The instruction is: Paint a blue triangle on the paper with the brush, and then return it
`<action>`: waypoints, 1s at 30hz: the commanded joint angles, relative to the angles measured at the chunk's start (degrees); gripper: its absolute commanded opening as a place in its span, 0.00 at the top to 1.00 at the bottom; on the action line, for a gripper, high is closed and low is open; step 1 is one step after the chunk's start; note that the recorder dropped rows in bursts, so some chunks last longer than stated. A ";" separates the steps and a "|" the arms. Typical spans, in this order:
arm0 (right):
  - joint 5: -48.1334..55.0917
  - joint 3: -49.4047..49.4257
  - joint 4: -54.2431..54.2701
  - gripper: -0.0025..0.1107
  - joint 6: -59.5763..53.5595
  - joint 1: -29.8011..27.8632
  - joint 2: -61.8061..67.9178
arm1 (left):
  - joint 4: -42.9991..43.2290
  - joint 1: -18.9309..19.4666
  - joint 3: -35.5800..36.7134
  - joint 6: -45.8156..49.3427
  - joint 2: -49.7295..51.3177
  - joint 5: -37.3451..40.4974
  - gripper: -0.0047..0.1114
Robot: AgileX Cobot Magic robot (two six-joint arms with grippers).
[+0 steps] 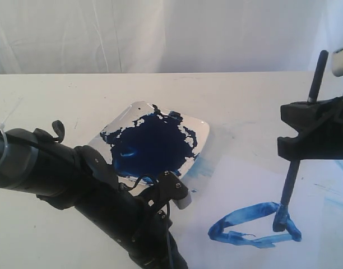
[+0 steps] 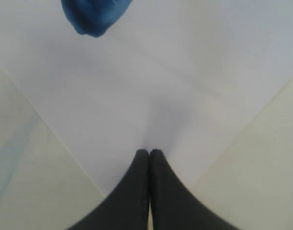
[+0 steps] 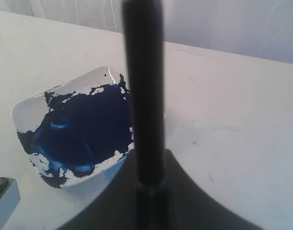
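Observation:
My right gripper (image 1: 299, 132) is shut on the brush (image 1: 290, 184), which it holds nearly upright. The blue bristle tip touches the right corner of the blue triangle (image 1: 247, 213), a streaky outline on the paper (image 1: 239, 182). In the right wrist view the black handle of the brush (image 3: 144, 96) rises between the dark jaws of the right gripper (image 3: 151, 189). My left gripper (image 2: 149, 152) is shut with nothing in it, its tips over a corner of the paper (image 2: 151, 72). A blob of blue paint (image 2: 94, 17) lies beyond it.
A white square dish (image 1: 200, 132) flooded with dark blue paint (image 1: 152, 145) stands mid-table, just left of the paper; the same dish (image 3: 27, 112) shows in the right wrist view. My left arm (image 1: 59, 168) stretches across the front left. Pale blue smears (image 1: 202, 165) mark the table by the dish.

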 commanded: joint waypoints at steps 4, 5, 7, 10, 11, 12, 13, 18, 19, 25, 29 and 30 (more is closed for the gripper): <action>0.73 0.26 0.14 0.98 4.88 -0.24 -0.49 | -0.15 -0.19 0.38 -0.14 0.21 0.81 0.96; 0.73 0.26 0.53 0.98 4.88 -0.24 -0.35 | -0.15 -0.19 0.38 -0.14 0.21 0.81 0.96; 0.33 0.26 1.70 0.98 4.88 -0.24 -0.35 | -0.15 -0.19 0.38 -0.14 0.21 0.81 0.96; -0.54 0.26 3.49 0.98 4.77 -0.24 -0.22 | -0.15 -0.19 0.38 -0.14 0.21 0.81 0.96; -0.54 0.26 3.98 0.98 4.77 -0.24 -0.10 | -0.15 -0.19 0.38 -0.14 0.21 0.81 0.96; -0.54 0.26 4.47 0.98 4.77 -0.24 0.21 | -0.15 -0.19 0.38 -0.14 0.21 0.81 0.96; -0.54 0.26 4.49 0.98 4.77 -0.24 0.73 | -0.15 -0.19 0.38 -0.14 0.21 0.81 0.96; -1.10 0.26 8.06 0.98 3.97 -0.24 3.50 | -0.27 -0.19 0.38 -0.14 0.21 0.81 0.96; -1.39 0.16 8.95 0.98 3.06 -0.24 3.97 | -0.37 -0.19 0.38 -0.14 0.21 0.81 0.96; -5.51 -0.83 10.96 0.98 -0.01 3.78 5.60 | -1.29 -0.19 0.38 -0.14 0.21 0.81 0.96; -7.38 -1.65 10.96 0.98 -0.39 5.50 6.59 | -1.72 -0.19 0.38 -0.14 0.21 0.65 0.96; -7.45 -1.74 10.96 0.98 -0.51 5.50 7.08 | -1.72 -0.19 0.38 -0.14 0.21 0.65 0.96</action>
